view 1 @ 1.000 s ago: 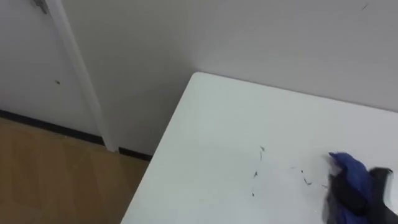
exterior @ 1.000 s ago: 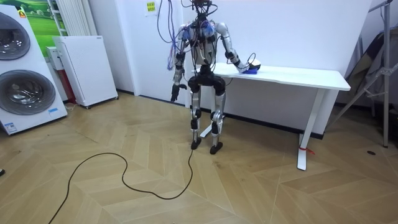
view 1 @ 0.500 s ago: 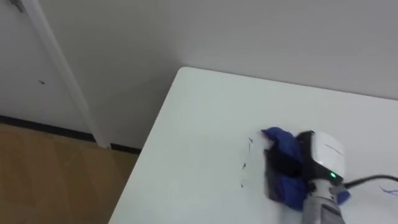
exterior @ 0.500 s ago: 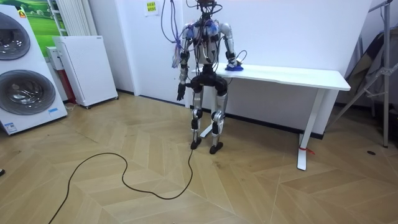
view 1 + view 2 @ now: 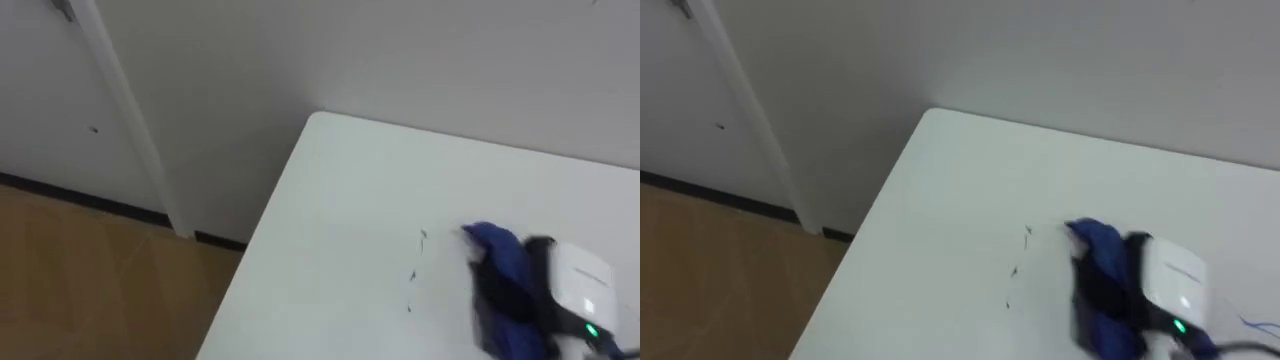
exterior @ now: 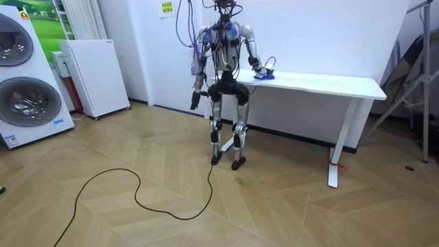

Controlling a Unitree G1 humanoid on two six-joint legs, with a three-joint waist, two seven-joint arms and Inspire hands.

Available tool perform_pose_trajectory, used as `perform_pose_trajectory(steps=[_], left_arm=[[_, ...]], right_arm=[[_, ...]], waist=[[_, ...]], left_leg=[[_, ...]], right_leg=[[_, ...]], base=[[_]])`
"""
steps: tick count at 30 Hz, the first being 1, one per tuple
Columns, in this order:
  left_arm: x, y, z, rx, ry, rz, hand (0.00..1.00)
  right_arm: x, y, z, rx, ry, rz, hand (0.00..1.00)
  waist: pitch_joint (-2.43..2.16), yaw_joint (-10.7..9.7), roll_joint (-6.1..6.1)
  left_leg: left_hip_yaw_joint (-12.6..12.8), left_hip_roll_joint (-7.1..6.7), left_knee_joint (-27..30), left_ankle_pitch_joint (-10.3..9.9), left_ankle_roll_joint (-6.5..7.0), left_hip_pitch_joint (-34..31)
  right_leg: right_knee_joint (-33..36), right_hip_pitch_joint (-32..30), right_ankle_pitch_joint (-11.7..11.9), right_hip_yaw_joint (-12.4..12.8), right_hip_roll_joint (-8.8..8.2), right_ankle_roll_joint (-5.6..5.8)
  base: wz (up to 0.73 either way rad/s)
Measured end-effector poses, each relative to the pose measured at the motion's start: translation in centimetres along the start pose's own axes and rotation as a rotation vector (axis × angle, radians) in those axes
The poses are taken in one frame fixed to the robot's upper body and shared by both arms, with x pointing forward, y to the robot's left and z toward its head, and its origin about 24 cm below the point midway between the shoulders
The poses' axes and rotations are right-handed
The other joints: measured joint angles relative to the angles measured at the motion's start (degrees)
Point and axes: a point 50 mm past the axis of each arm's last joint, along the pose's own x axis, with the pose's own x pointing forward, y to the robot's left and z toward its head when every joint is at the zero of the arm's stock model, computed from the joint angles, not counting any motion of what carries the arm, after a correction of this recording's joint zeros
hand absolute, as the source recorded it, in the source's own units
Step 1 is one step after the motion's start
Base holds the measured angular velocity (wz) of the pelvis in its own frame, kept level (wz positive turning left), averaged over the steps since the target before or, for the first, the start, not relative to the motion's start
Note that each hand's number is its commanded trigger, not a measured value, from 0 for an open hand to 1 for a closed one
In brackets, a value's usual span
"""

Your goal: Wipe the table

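Several thin dark scribble marks (image 5: 412,275) lie on the white rectangular bench (image 5: 340,190), inward from its far left corner. The crumpled blue cloth (image 5: 498,250) sits just beside them, on the side away from the left edge, with a narrow strip of bare top between. The robot's right hand (image 5: 582,288), white-backed with a small green light, clutches the cloth, which is bunched between its fingers. I judge a wiping stroke to be in hand, with the marks not yet covered. The next move likely calls for sliding the cloth toward the left edge, across the marks, under steady downward pressure. It should stop short of the edge so the cloth does not drop to the wooden floor (image 5: 90,280). The eye views give the marks and the cloth's folds, which are too small to make out from the room. The room view gives the stance: the robot stands upright at the bench's left end, right arm reaching over the top, while the left hand (image 6: 194,104) hangs by its hip, too small to read.
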Motion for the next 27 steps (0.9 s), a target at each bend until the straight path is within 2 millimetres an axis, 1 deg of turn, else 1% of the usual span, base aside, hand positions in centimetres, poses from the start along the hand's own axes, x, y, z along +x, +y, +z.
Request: perform_pose_trajectory(steps=[1, 3, 6, 7, 8, 9, 10, 11, 12, 13, 14, 15, 16, 18, 20, 21, 22, 23, 24, 25, 26, 27], left_arm=[[0.0, 0.1, -0.1, -0.002, 0.001, 0.001, 0.00], [0.0, 0.1, 0.2, -0.004, -0.005, 0.001, 0.00], [0.1, -0.1, 1.2, 0.005, -0.030, -0.007, 0.00], [0.1, -0.2, 1.6, 0.019, -0.040, -0.013, 0.00], [0.1, -0.5, 2.1, 0.029, -0.052, -0.019, 0.00], [0.1, -0.6, 2.3, 0.035, -0.057, -0.022, 0.00], [0.2, -0.8, 2.7, 0.051, -0.067, -0.028, 0.00], [0.2, -0.9, 3.3, 0.040, -0.071, -0.036, 0.00], [0.3, -0.9, 3.6, 0.031, -0.076, -0.038, 0.00], [0.3, -1.0, 4.0, 0.029, -0.087, -0.039, 0.00], [0.2, -1.2, 4.5, 0.034, -0.100, -0.043, 0.00], [0.2, -1.4, 4.7, 0.038, -0.108, -0.047, 0.00], [0.0, -1.8, 5.0, 0.044, -0.122, -0.056, 0.00], [0.0, -2.1, 4.9, 0.044, -0.124, -0.062, 0.00], [-0.1, -2.2, 4.2, 0.045, -0.107, -0.066, 0.00], [-0.1, -2.4, 3.5, 0.042, -0.090, -0.072, 0.00], [-0.2, -2.5, 3.2, 0.031, -0.089, -0.072, 0.00], [-0.2, -2.4, 2.7, 0.012, -0.075, -0.072, 0.00], [-0.2, -2.3, 2.5, 0.003, -0.069, -0.068, 0.00], [-0.1, -1.8, 2.2, -0.018, -0.057, -0.051, 0.00], [0.0, -1.2, 1.8, -0.032, -0.043, -0.030, 0.00], [0.0, -0.9, 1.5, -0.040, -0.035, -0.021, 0.00]], right_arm=[[-0.1, -0.1, -0.7, -0.001, 0.031, 0.001, 1.00], [-0.2, 0.0, -0.9, 0.016, 0.067, 0.007, 1.00], [0.4, 0.3, 0.0, 0.066, 0.110, 0.017, 1.00], [0.8, 0.5, 0.8, 0.088, 0.119, 0.026, 1.00], [1.3, 0.5, 2.1, 0.110, 0.113, 0.046, 1.00], [1.6, 0.6, 2.8, 0.120, 0.101, 0.060, 1.00], [2.0, 0.7, 4.5, 0.138, 0.064, 0.093, 1.00], [2.2, 0.9, 6.8, 0.159, 0.006, 0.128, 1.00], [2.3, 1.0, 8.1, 0.167, -0.035, 0.147, 1.00], [2.6, 0.9, 10.8, 0.175, -0.137, 0.178, 1.00], [2.7, 0.7, 13.3, 0.199, -0.220, 0.208, 1.00], [2.7, 0.7, 14.4, 0.202, -0.262, 0.219, 1.00], [2.8, 0.4, 16.2, 0.210, -0.332, 0.238, 1.00], [3.1, 0.0, 17.6, 0.210, -0.399, 0.253, 1.00], [3.3, -0.3, 18.0, 0.217, -0.431, 0.242, 1.00], [3.6, -0.3, 17.9, 0.221, -0.437, 0.234, 1.00], [3.8, -0.4, 17.7, 0.226, -0.447, 0.215, 1.00], [3.7, -0.1, 16.7, 0.229, -0.433, 0.196, 1.00], [3.6, 0.2, 16.1, 0.230, -0.418, 0.186, 1.00], [3.5, 0.5, 14.5, 0.223, -0.375, 0.162, 1.00], [2.9, 0.9, 12.2, 0.203, -0.311, 0.137, 1.00], [2.5, 1.0, 10.9, 0.189, -0.277, 0.125, 1.00]], waist=[[0.02, -0.1, -0.04], [0.04, -0.4, -0.17], [0.09, -0.1, -0.25], [0.18, 0.1, -0.38], [0.20, 0.6, -0.31], [0.29, 0.7, -0.32], [0.32, 1.7, -0.29], [0.50, 3.0, -0.22], [0.63, 3.5, -0.23], [1.10, 3.9, -0.27], [1.81, 4.5, -0.33], [1.95, 5.0, -0.29], [2.02, 5.5, -0.24], [2.07, 6.2, -0.20], [2.04, 6.4, -0.06], [2.60, 6.0, 0.12], [2.72, 4.7, -0.01], [2.65, 3.9, 0.17], [2.50, 3.6, 0.16], [2.25, 2.6, 0.37], [1.77, 1.9, 0.07], [1.48, 1.8, -0.08]], left_leg=[[0.2, 0.04, 0.3, -0.2, 0.12, 0.0], [0.5, 0.00, 0.5, -0.2, 0.21, 0.0], [1.1, 0.05, 0.8, -0.4, 0.36, 0.0], [1.6, 0.18, 0.7, -0.4, 0.36, 0.0], [2.2, 0.26, 0.6, -0.4, 0.32, 0.0], [2.2, 0.25, 0.5, -0.4, 0.32, 0.0], [2.3, 0.33, 0.2, -0.4, 0.31, 0.0], [2.2, 0.45, 0.2, -0.4, 0.18, -0.1], [2.2, 0.56, 0.2, -0.5, 0.06, -0.2], [2.2, 0.90, 0.3, -0.6, -0.08, -0.4], [2.2, 1.04, 0.3, -0.7, -0.26, -0.6], [2.3, 1.12, 0.3, -0.7, -0.36, -0.8], [2.2, 1.16, 0.2, -0.7, -0.41, -1.3], [1.9, 1.12, 0.1, -0.8, -0.46, -2.0], [1.7, 1.11, 0.1, -0.7, -0.49, -2.1], [1.4, 1.01, 0.2, -0.7, -0.48, -2.5], [0.7, 0.78, 0.7, -0.7, -0.44, -3.2], [0.6, 0.50, 0.8, -0.6, -0.28, -3.0], [0.6, 0.36, 0.8, -0.6, -0.24, -2.8], [0.6, 0.25, 0.8, -0.4, 0.02, -2.5], [0.6, 0.13, 0.4, -0.3, 0.33, -2.0], [0.7, -0.01, 0.3, -0.3, 0.50, -1.8]], right_leg=[[0.0, 0.0, 0.2, 0.3, -0.04, 0.18], [-0.1, -0.1, 0.5, 0.5, -0.08, 0.26], [-0.1, -0.4, 0.8, 1.7, 0.11, 0.43], [-0.1, -0.6, 1.0, 2.0, 0.21, 0.30], [0.1, -1.2, 1.2, 3.1, 0.49, 0.20], [0.1, -1.4, 1.4, 3.2, 0.60, 0.04], [0.2, -2.2, 1.7, 3.6, 0.84, -0.24], [0.7, -2.6, 2.1, 3.9, 1.22, -0.54], [0.8, -2.8, 2.2, 3.8, 1.38, -0.66], [0.8, -3.1, 2.5, 3.4, 1.59, -0.91], [0.7, -3.4, 2.5, 3.3, 1.78, -1.04], [0.7, -3.8, 2.5, 3.3, 1.90, -1.07], [0.6, -4.4, 2.5, 3.3, 1.99, -1.16], [0.6, -4.9, 2.2, 3.1, 2.00, -1.14], [0.7, -5.2, 2.2, 2.6, 1.96, -1.00], [0.7, -5.5, 2.2, 2.3, 1.84, -0.99], [0.6, -5.6, 2.2, 1.5, 1.52, -0.95], [0.4, -5.3, 2.1, 0.8, 1.16, -0.84], [0.3, -5.1, 2.0, 0.7, 0.97, -0.61], [0.1, -4.2, 1.8, 0.3, 0.53, -0.36], [0.0, -3.3, 1.6, -0.4, 0.05, 0.04], [0.2, -3.1, 1.4, -0.8, -0.21, 0.27]], base=[[-0.14], [-0.16], [-0.13], [-0.31], [-0.37], [-0.52], [-0.59], [-0.61], [-0.47], [-0.22], [-0.13], [0.00], [0.00], [0.15], [0.11], [0.10], [0.23], [0.32], [0.43], [0.51], [0.50], [0.30]])
